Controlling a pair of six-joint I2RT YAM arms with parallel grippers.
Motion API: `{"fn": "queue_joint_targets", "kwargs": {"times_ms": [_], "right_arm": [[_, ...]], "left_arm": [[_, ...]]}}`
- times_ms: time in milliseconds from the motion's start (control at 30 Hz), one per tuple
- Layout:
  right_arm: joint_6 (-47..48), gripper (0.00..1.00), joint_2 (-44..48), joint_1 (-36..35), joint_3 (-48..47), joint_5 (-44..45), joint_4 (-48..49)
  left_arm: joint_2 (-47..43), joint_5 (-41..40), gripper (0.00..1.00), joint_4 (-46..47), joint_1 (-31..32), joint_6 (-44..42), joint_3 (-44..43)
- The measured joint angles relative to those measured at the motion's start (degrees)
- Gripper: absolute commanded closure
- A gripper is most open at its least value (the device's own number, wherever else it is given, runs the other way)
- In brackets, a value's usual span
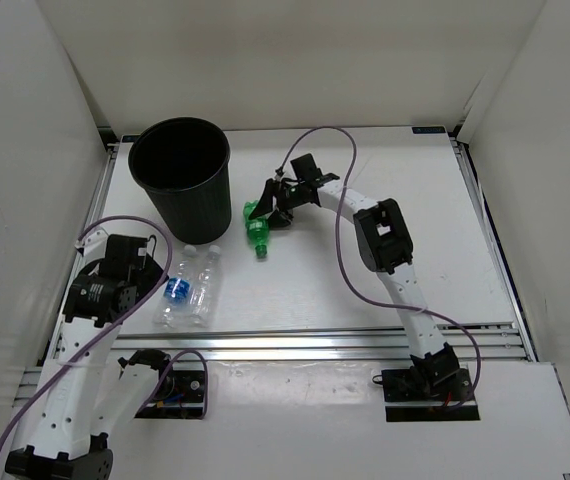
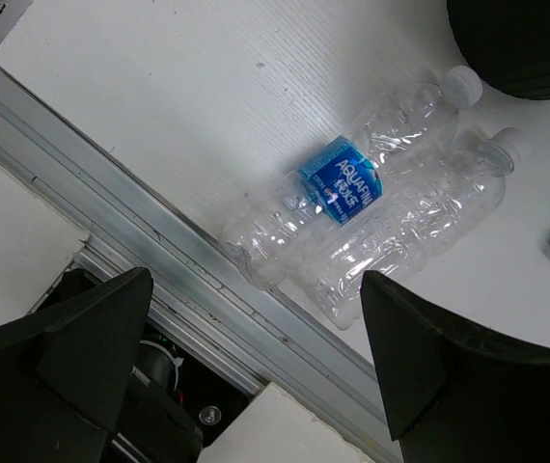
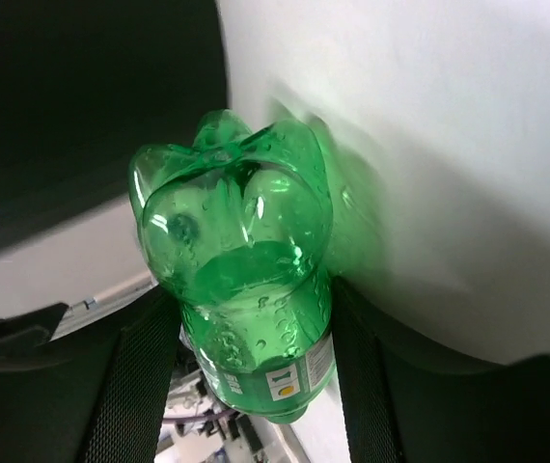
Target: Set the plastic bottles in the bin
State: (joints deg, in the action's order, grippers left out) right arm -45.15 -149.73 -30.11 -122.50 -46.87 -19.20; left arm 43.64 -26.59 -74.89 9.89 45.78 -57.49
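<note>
A green bottle (image 1: pixel 256 232) lies just right of the black bin (image 1: pixel 180 175), its base toward the back wall. My right gripper (image 1: pixel 270 212) is shut on the green bottle: in the right wrist view both fingers press its sides (image 3: pixel 246 260), with the bin's dark wall (image 3: pixel 82 106) close behind. Two clear bottles lie side by side near the front edge, one with a blue label (image 2: pixel 343 183) and one plain (image 2: pixel 420 231). My left gripper (image 2: pixel 256 289) hovers open above the front rail, short of these bottles, with nothing between its fingers.
An aluminium rail (image 1: pixel 345 345) runs along the table's front edge. White walls enclose the table on the left, back and right. Purple cables (image 1: pixel 340 250) loop from both arms. The left arm base (image 1: pixel 165 385) sits below the rail.
</note>
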Motion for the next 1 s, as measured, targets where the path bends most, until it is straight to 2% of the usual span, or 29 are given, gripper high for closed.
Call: {"fn": "queue_joint_targets", "kwargs": {"times_ms": [67,167,233,267,333,400,467,533,567,667,800,867,900,933,1000], "right_arm": [[0.1,0.62,3.5,0.0,5.7,-0.2,0.9],[0.8,0.67,12.3,0.7,15.6,1.2,-2.4],[1.0,0.74,18.0,1.3,16.6,2.8,-6.0],[0.9,0.73,21.8,1.7,16.2,3.5,-6.3],[0.5,0.66,29.4,2.4,12.9,7.1,-7.4],[0.1,0.65,34.7,2.9,5.3,10.5,-7.1],[-0.1,0.64,35.0,3.1,-9.0,12.8,-4.1],[-0.5,0.64,33.7,2.6,-22.0,14.5,3.1],[-0.4,0.62,33.7,2.0,-24.7,15.3,6.3],[2.6,0.59,33.9,-2.2,-25.2,19.5,15.6],[9.4,0.57,25.7,-9.7,-27.7,24.6,23.8],[13.1,0.50,21.3,-12.3,-25.4,26.9,25.2],[14.8,0.19,18.3,-13.2,-25.4,27.8,25.5],[16.0,0.03,15.6,-13.8,-25.4,28.5,25.7],[18.6,0.00,10.9,-14.5,-25.4,29.6,25.9]], "left_arm": [[0.0,-0.4,0.00,-0.2,0.0,0.1,0.0],[0.5,-0.7,0.00,-0.2,0.0,0.7,-0.1],[0.5,-0.7,0.00,0.0,0.0,1.2,-0.5],[0.3,-0.7,0.00,0.3,0.0,1.3,-0.6],[-0.9,0.5,0.00,1.6,0.0,0.7,-0.6],[-2.6,1.4,0.00,2.6,0.0,0.2,-0.6],[-4.0,2.2,0.00,3.7,0.0,-0.4,-0.6],[-4.9,3.1,0.00,4.5,0.0,-1.3,-0.5],[-5.0,3.6,0.00,4.9,0.0,-1.8,-0.3],[-3.1,5.0,0.00,4.6,0.0,-3.6,-0.2],[2.7,6.1,0.00,2.6,0.0,-6.8,-1.5],[5.0,6.4,0.00,2.1,0.0,-8.7,-2.6],[5.6,6.4,0.00,2.0,0.0,-9.7,-3.1],[5.9,6.5,0.00,1.9,0.0,-10.5,-3.7],[6.2,6.6,0.00,2.2,0.0,-12.0,-4.4]]}}
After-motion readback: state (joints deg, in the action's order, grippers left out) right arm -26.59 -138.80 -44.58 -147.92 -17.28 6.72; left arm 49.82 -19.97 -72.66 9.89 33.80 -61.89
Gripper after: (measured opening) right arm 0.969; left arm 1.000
